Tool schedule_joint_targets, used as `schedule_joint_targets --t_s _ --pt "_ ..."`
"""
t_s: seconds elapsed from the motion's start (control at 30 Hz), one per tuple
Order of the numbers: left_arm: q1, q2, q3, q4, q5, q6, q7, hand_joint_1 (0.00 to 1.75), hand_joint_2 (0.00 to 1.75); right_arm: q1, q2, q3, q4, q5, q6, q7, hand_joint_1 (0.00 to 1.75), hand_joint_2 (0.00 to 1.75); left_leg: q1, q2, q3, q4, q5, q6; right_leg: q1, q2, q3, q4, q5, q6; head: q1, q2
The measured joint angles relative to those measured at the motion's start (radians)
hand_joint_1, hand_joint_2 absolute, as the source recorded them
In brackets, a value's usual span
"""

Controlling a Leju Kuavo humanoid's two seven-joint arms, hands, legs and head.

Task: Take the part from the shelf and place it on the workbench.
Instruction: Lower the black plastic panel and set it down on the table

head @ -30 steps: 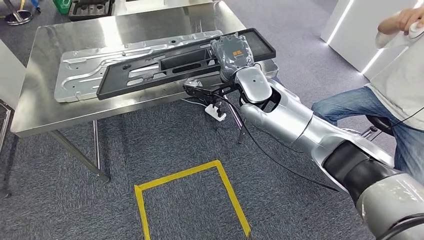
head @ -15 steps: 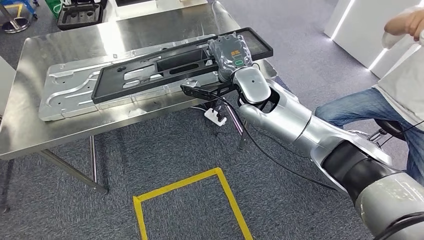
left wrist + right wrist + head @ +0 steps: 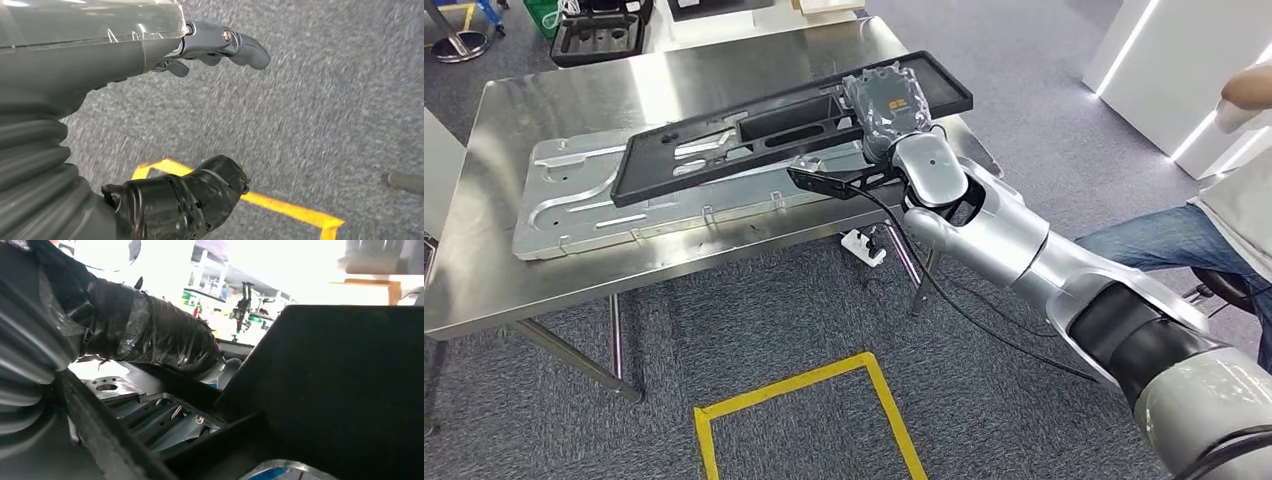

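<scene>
The part is a long black frame (image 3: pixel 754 130) with cut-outs. My right hand (image 3: pixel 889 110) grips it near its right end, over the steel workbench (image 3: pixel 554 95). It lies slanted across a silver stamped plate (image 3: pixel 624 200) on the bench; I cannot tell whether its left end touches the plate. In the right wrist view the black frame (image 3: pixel 340 380) is close up, with my taped thumb (image 3: pixel 160 340) over its edge. My left hand (image 3: pixel 150 125) hangs over the grey carpet with fingers apart and holds nothing.
A seated person (image 3: pixel 1214 220) is at the right, beside a white cabinet (image 3: pixel 1164 70). A white power strip (image 3: pixel 864 247) and cables lie under the bench's right end. Yellow tape (image 3: pixel 804 390) marks a square on the carpet. A black tray (image 3: pixel 599 35) sits behind the bench.
The whole view has shifted, so the camera moved. My right hand keeps its grip on the black frame, which now reaches a little farther over the bench. The person's raised hand has partly left the picture.
</scene>
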Motion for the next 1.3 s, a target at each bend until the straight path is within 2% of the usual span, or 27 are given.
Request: schedule_joint_targets --t_s 0.07,0.1,0.17,0.27,0.33,0.43,0.47,0.5,0.53,0.6,0.63,0.67,0.73,0.8,0.83,0.87,0.93,0.97,1.0,1.03,1.07,1.1,1.13,1.17,1.2,1.27,1.3 --pt "0.001 0.0 0.0 0.0 0.003 0.0 0.002 0.0 1.75 0.004 0.0 0.0 0.001 0.001 -0.001 -0.002 1.75 1.75 0.011 -0.002 0.007 0.023 -0.026 -0.018 -0.008 0.002 0.03 -0.115 0.083 0.012 0.0 0.0" --pt "0.0 0.0 0.0 0.0 0.005 0.0 0.002 0.0 1.75 0.004 0.0 -0.001 0.002 0.001 -0.002 -0.004 1.75 1.75 0.013 -0.003 0.006 0.035 -0.037 -0.027 -0.008 0.003 0.039 -0.149 0.096 0.009 0.001 0.0" --pt "-0.002 0.002 0.0 0.0 0.008 0.001 0.002 0.0 1.75 0.009 0.001 -0.001 0.003 0.004 -0.005 -0.009 1.75 1.75 0.013 -0.005 0.002 0.051 -0.052 -0.041 -0.003 0.007 0.04 -0.154 0.089 -0.009 0.003 0.0" --pt "0.002 0.001 0.0 0.0 0.01 0.001 0.002 0.0 1.75 0.019 0.005 -0.002 0.002 0.014 -0.008 -0.016 1.75 1.75 0.015 -0.002 -0.003 0.082 -0.07 -0.054 -0.004 0.007 0.049 -0.144 0.081 -0.038 0.002 0.0" --pt "-0.001 0.001 0.0 0.0 0.011 0.001 0.002 0.0 1.75 0.015 0.007 -0.002 0.002 0.019 -0.01 -0.019 1.75 1.75 0.018 0.005 -0.043 0.157 -0.096 -0.063 -0.004 0.007 0.062 -0.143 0.072 -0.049 0.001 0.0" --pt "-0.002 0.0 0.0 0.0 0.013 0.001 0.002 0.0 1.75 0.016 0.008 -0.002 0.002 0.02 -0.011 -0.02 1.75 1.75 0.018 0.01 -0.157 0.329 -0.148 -0.068 0.003 0.007 0.081 -0.144 0.055 -0.055 0.001 0.0" --pt "0.0 0.0 0.0 0.0 0.014 0.001 0.002 0.0 1.75 0.021 0.009 -0.002 0.002 0.02 -0.012 -0.02 1.75 1.75 0.017 0.01 -0.187 0.357 -0.147 -0.064 0.007 0.007 0.09 -0.144 0.048 -0.057 0.001 0.0" --pt "0.002 0.0 0.0 0.0 0.014 0.001 0.002 0.0 1.75 0.027 0.009 -0.002 0.002 0.02 -0.012 -0.021 1.75 1.75 0.014 0.01 -0.2 0.352 -0.127 -0.057 0.012 0.008 0.1 -0.144 0.04 -0.058 0.001 0.0" --pt "0.004 0.0 0.0 0.0 0.014 0.001 0.003 0.0 1.75 0.031 0.01 -0.002 0.002 0.02 -0.012 -0.021 1.75 1.75 0.009 0.009 -0.196 0.31 -0.089 -0.046 0.016 0.009 0.112 -0.145 0.031 -0.059 0.001 0.0" --pt "0.004 0.001 0.0 0.0 0.014 0.001 0.003 0.0 1.75 0.034 0.011 -0.002 0.003 0.02 -0.013 -0.022 1.75 1.75 -0.006 0.01 -0.156 0.176 0.004 -0.014 0.023 0.008 0.137 -0.15 0.015 -0.06 0.002 0.0" --pt "0.003 0.002 0.0 0.0 0.014 0.001 0.004 0.0 1.75 0.033 0.011 -0.002 0.004 0.021 -0.015 -0.022 1.75 1.75 -0.014 0.01 -0.136 0.122 0.028 -0.001 0.024 0.008 0.147 -0.157 0.009 -0.059 0.002 0.0" --pt "0.002 0.003 0.0 0.0 0.014 0.001 0.004 0.0 1.75 0.032 0.011 -0.002 0.005 0.021 -0.016 -0.021 1.75 1.75 -0.02 0.011 -0.119 0.086 0.036 0.01 0.022 0.008 0.155 -0.167 0.006 -0.056 0.002 0.0" --pt "0.002 0.004 -0.001 0.0 0.014 0.001 0.006 0.0 1.75 0.039 0.012 -0.002 0.007 0.021 -0.018 -0.021 1.75 1.75 -0.025 0.011 -0.092 0.051 0.025 0.017 0.022 0.006 0.169 -0.175 0.014 -0.046 0.001 0.0" --pt "0.006 0.005 -0.001 0.0 0.015 0.002 0.007 0.0 1.75 0.049 0.013 -0.002 0.01 0.021 -0.019 -0.021 1.75 1.75 -0.02 0.011 -0.056 0.021 0.026 0.014 0.022 0.002 0.173 -0.156 0.013 -0.039 0.001 0.0" --pt "0.007 0.005 -0.001 0.0 0.015 0.002 0.008 0.0 1.75 0.05 0.013 -0.002 0.011 0.021 -0.019 -0.021 1.75 1.75 -0.017 0.011 -0.04 0.013 0.024 0.013 0.022 0.002 0.159 -0.128 0.003 -0.036 0.001 0.0" --pt "0.007 0.004 -0.001 0.0 0.015 0.002 0.008 0.0 1.75 0.049 0.013 -0.003 0.012 0.022 -0.019 -0.021 1.75 1.75 -0.015 0.01 -0.031 0.007 0.022 0.012 0.02 0.001 0.129 -0.08 -0.013 -0.033 0.001 0.0" --pt "0.003 0.004 -0.001 0.0 0.015 0.002 0.008 0.0 1.75 0.047 0.013 -0.004 0.013 0.022 -0.019 -0.02 1.75 1.75 -0.014 0.008 -0.02 0.006 0.01 0.011 0.017 0.001 0.043 0.035 -0.057 -0.023 0.001 0.0" --pt "0.002 0.004 -0.001 0.0 0.015 0.002 0.009 0.0 1.75 0.05 0.013 -0.005 0.014 0.022 -0.019 -0.02 1.75 1.75 -0.012 0.006 -0.012 0.007 0.002 0.009 0.015 0.001 0.005 0.072 -0.075 -0.017 0.001 0.0" --pt "0.003 0.004 -0.001 0.0 0.015 0.002 0.009 0.0 1.75 0.055 0.013 -0.005 0.016 0.023 -0.018 -0.02 1.75 1.75 -0.01 0.005 -0.001 0.007 -0.008 0.006 0.011 0.001 -0.018 0.079 -0.079 -0.011 0.001 0.0" --pt "0.005 0.003 -0.001 0.0 0.015 0.002 0.01 0.0 1.75 0.06 0.013 -0.005 0.018 0.023 -0.018 -0.02 1.75 1.75 -0.007 0.003 0.012 0.01 -0.02 0.001 0.007 0.001 -0.025 0.053 -0.059 -0.005 0.001 0.0" --pt "0.007 0.003 -0.001 0.0 0.015 0.002 0.01 0.0 1.75 0.064 0.013 -0.005 0.021 0.023 -0.018 -0.02 1.75 1.75 -0.004 0.002 0.024 0.015 -0.033 -0.004 0.001 0.0 -0.02 -0.002 -0.013 0.001 0.001 0.0" --pt "0.008 0.003 -0.001 0.0 0.015 0.002 0.011 0.0 1.75 0.066 0.013 -0.005 0.023 0.023 -0.018 -0.02 1.75 1.75 0.0 0.001 0.032 0.024 -0.049 -0.012 -0.005 -0.002 -0.013 -0.061 0.047 0.007 0.001 0.0" --pt "0.008 0.003 -0.001 0.0 0.015 0.002 0.012 0.0 1.75 0.066 0.013 -0.005 0.027 0.022 -0.017 -0.021 1.75 1.75 0.001 0.001 0.036 0.034 -0.063 -0.019 -0.007 -0.005 -0.012 -0.108 0.094 0.01 0.001 0.0" --pt "0.007 0.003 -0.001 0.0 0.015 0.002 0.013 0.0 1.75 0.066 0.014 -0.005 0.03 0.021 -0.017 -0.021 1.75 1.75 0.002 0.001 0.034 0.045 -0.075 -0.026 -0.008 -0.006 -0.013 -0.134 0.127 0.004 0.001 0.0" --pt "0.006 0.004 -0.001 0.0 0.015 0.002 0.013 0.0 1.75 0.067 0.014 -0.006 0.032 0.02 -0.017 -0.021 1.75 1.75 0.001 0.001 0.031 0.054 -0.085 -0.034 -0.007 -0.007 -0.018 -0.139 0.138 -0.007 0.002 0.0" --pt "0.004 0.005 -0.002 0.0 0.015 0.003 0.014 0.0 1.75 0.072 0.015 -0.006 0.038 0.018 -0.016 -0.021 1.75 1.75 0.001 0.002 0.026 0.068 -0.096 -0.043 -0.007 -0.004 -0.018 -0.132 0.129 -0.034 0.004 0.0" --pt "0.005 0.005 -0.002 0.0 0.015 0.003 0.014 0.0 1.75 0.074 0.015 -0.006 0.042 0.018 -0.015 -0.021 1.75 1.75 0.002 0.004 0.024 0.081 -0.1 -0.048 -0.008 -0.002 -0.014 -0.13 0.124 -0.042 0.004 0.0"
